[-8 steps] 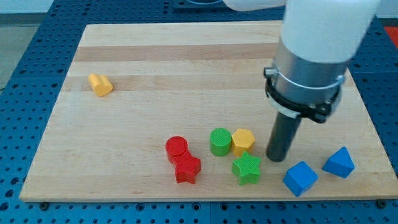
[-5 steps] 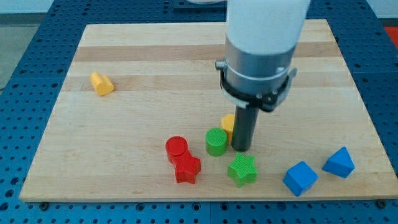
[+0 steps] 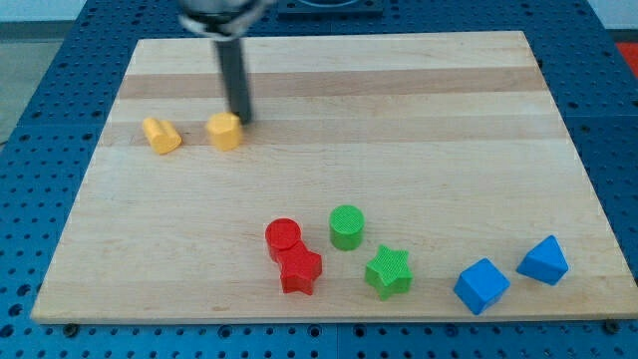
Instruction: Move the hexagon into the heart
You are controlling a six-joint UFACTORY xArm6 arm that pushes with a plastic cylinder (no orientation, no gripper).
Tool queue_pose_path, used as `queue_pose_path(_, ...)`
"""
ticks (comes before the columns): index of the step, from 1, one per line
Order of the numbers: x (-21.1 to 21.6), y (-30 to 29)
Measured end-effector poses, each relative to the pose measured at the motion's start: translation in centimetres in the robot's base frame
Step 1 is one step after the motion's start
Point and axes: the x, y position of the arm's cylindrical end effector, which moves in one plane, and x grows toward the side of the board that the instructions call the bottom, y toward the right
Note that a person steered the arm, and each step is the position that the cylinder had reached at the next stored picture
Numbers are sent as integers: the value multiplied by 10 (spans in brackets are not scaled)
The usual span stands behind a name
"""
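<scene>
The yellow hexagon point(image 3: 225, 131) lies on the wooden board's upper left part. The yellow heart point(image 3: 160, 135) lies a short way to its left, with a gap between them. My tip point(image 3: 242, 120) is just to the right of the hexagon, at its upper right edge, touching or almost touching it. The dark rod rises from there toward the view's top.
A red cylinder point(image 3: 283, 236) and a red star point(image 3: 300, 270) sit together at the bottom middle. A green cylinder point(image 3: 347, 226) and a green star point(image 3: 389, 271) lie to their right. Two blue blocks point(image 3: 482, 285) point(image 3: 543, 260) lie at the bottom right. The board's point(image 3: 399, 90) edges surround everything.
My tip has swept from the bottom middle to the upper left, and the yellow hexagon has moved with it from beside the green cylinder to near the yellow heart.
</scene>
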Motion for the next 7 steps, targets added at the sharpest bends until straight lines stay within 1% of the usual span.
queue_pose_path(1,-1,13)
queue_pose_path(2,10,91)
queue_pose_path(3,28,39)
queue_pose_path(4,34,18)
queue_pose_path(7,31,24)
